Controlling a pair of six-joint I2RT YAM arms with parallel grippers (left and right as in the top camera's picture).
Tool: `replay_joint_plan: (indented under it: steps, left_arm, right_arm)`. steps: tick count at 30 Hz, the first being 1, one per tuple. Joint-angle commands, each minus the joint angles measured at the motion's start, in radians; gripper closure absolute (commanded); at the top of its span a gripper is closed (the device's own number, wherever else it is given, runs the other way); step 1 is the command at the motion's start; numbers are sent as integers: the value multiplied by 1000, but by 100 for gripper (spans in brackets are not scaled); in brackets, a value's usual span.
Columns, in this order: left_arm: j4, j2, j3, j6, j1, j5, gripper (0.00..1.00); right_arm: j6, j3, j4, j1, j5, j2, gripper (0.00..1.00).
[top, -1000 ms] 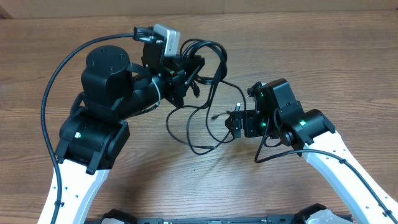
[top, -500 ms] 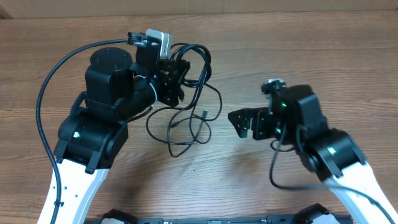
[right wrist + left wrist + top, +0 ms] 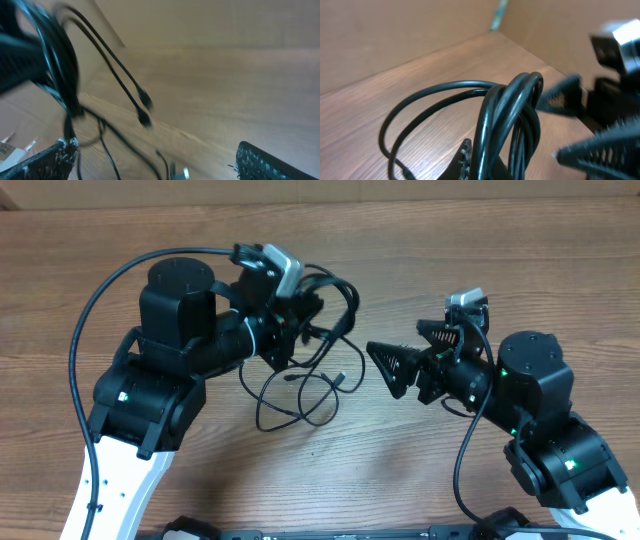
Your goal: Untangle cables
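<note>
The cables (image 3: 300, 385) are thin black cords in one tangled bunch. My left gripper (image 3: 305, 320) is shut on the wound part of the bunch and holds it above the table, while loose loops hang in the air below. In the left wrist view the cables (image 3: 512, 117) rise as a thick knot between the jaws of the left gripper (image 3: 490, 167). My right gripper (image 3: 384, 370) stands open just right of the loops, touching nothing. In the right wrist view the right gripper (image 3: 155, 167) gapes wide, and the cables (image 3: 62, 70) hang blurred at the left with two plug ends (image 3: 144, 109) dangling.
The wooden table (image 3: 520, 260) carries nothing else. Thick black robot cables (image 3: 462, 470) arc over the left arm (image 3: 95, 310) and loop beside the right arm. A cardboard wall (image 3: 395, 35) stands behind the table.
The right arm has risen and turned, its open gripper still facing the loops. The left gripper shifted left, then back right, dragging the hanging loops with it.
</note>
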Motion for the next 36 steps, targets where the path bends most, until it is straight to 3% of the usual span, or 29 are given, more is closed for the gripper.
replay_joint_plan:
  steps: [1, 5, 12, 16, 23, 28, 36]
  left_arm:
    - [-2, -19, 17, 101, 4, 130, 96]
    - [0, -19, 17, 98, 4, 131, 96]
    - [24, -19, 17, -11, 4, 128, 96]
    - [29, -18, 17, -75, 4, 128, 96]
    - [40, -17, 17, -122, -52, 105, 96]
    - [41, -14, 17, -210, -87, -4, 96]
    - [40, -14, 17, -359, -87, -200, 96]
  right_arm:
    - [-51, 27, 61, -1, -96, -9, 2]
    - [-152, 27, 124, -1, -269, -9, 11]
    - [-154, 27, 145, -1, -355, -7, 18]
    - [-154, 27, 171, -1, -367, -6, 41]
    - [-153, 27, 211, -1, -368, 29, 43]
    - [-149, 27, 210, -1, -368, 54, 95]
    - [-150, 27, 198, -1, -368, 55, 96]
